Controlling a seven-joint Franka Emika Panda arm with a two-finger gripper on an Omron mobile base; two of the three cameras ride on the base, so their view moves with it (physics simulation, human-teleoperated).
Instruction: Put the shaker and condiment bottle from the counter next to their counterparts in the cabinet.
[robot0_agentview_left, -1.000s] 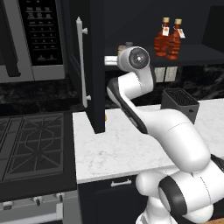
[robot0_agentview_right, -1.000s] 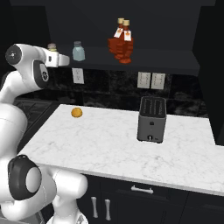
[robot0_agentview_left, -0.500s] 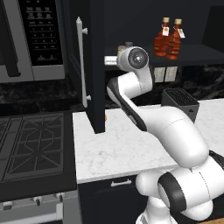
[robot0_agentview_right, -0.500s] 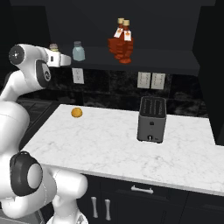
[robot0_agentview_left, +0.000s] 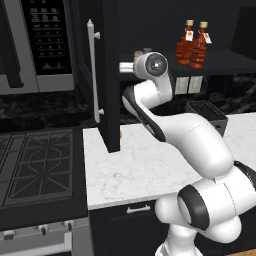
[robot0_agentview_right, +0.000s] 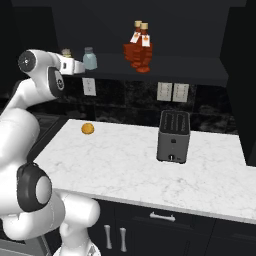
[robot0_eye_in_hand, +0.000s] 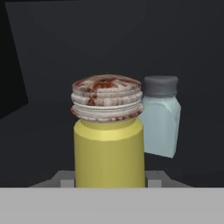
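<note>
My gripper (robot0_eye_in_hand: 109, 181) is shut on the shaker (robot0_eye_in_hand: 109, 151), a stubby yellow cylinder with a mottled silver cap, held upright inside the cabinet (robot0_agentview_right: 190, 67). Grey fingertips (robot0_eye_in_hand: 65, 181) flank its base. The pale blue-grey counterpart shaker (robot0_eye_in_hand: 162, 122) stands just behind it and to its right, close but apart. From the right base view, the held shaker's cap (robot0_agentview_right: 65, 52) peeks above my hand, left of the blue shaker (robot0_agentview_right: 90, 59). Two red-orange bottles alike (robot0_agentview_right: 135, 47) (robot0_agentview_right: 145, 50) stand side by side on the shelf; I cannot tell which is the condiment bottle.
The open black cabinet door (robot0_agentview_left: 109, 75) with its bar handle (robot0_agentview_left: 91, 70) hangs left of my arm. On the marble counter (robot0_agentview_right: 125, 160) sit a dark toaster (robot0_agentview_right: 173, 136) and a small orange item (robot0_agentview_right: 88, 128). A stovetop (robot0_agentview_left: 35, 165) and microwave (robot0_agentview_left: 45, 45) lie left.
</note>
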